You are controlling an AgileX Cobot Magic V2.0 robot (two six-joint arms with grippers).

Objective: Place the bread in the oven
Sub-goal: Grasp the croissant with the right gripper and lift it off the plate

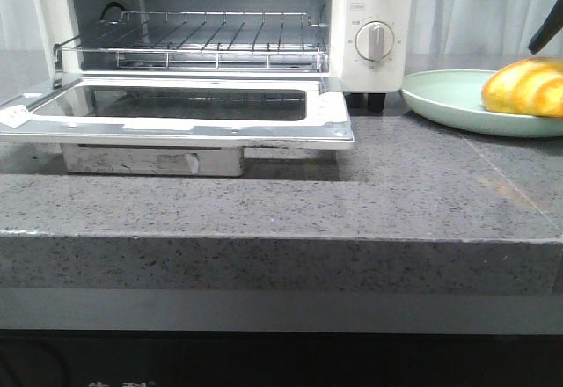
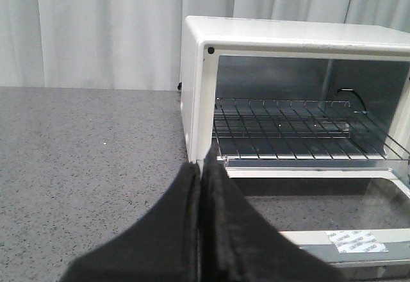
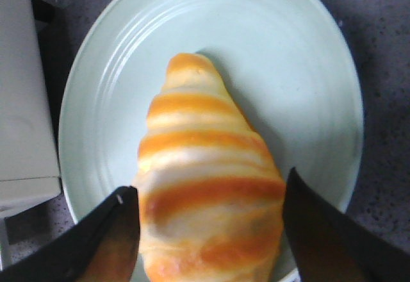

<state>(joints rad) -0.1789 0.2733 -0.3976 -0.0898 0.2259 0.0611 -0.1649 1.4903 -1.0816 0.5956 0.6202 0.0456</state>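
Oven door down flat over bench, wire rack bare. Bread on green plate at bench's right edge, beside oven. Right tool spread, fingers straddling bread, not clamped. Left tool closed, empty, facing oven. Judgement: opening done; grasp, transfer remain.

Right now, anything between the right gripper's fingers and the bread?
Nothing. In the right wrist view the right gripper is open, its fingers flanking the bread on the plate; whether they touch it, I cannot tell.
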